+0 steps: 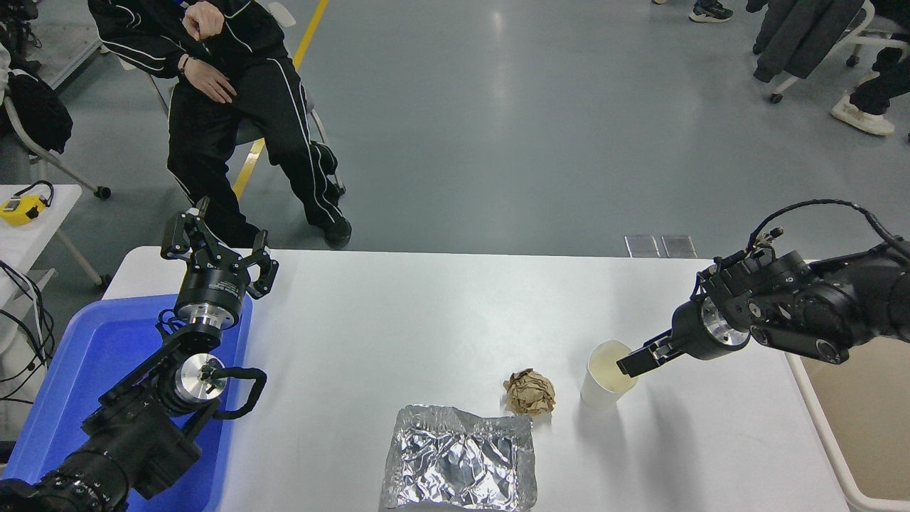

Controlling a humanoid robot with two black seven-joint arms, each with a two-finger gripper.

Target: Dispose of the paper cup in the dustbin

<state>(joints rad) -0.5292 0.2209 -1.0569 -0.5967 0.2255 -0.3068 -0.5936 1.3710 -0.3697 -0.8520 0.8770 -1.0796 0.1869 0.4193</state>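
Note:
The paper cup point(598, 390) stands upright on the white table point(398, 320), right of centre, its cream inside showing. My right gripper point(630, 363) comes in from the right edge, pointing left and down, with its tip at the cup's right rim. It shows side-on as one dark bar, so its opening is unclear. The beige dustbin point(817, 419) stands off the table's right edge, partly cut off by the picture. My left gripper point(217, 242) is open and parked at the left, about halfway up the picture.
A crumpled brown paper ball point(530, 392) lies just left of the cup. A crumpled foil sheet point(461, 457) lies at the front edge. A blue bin point(71, 377) stands under the left arm. A seated person point(227, 92) is beyond the far left corner.

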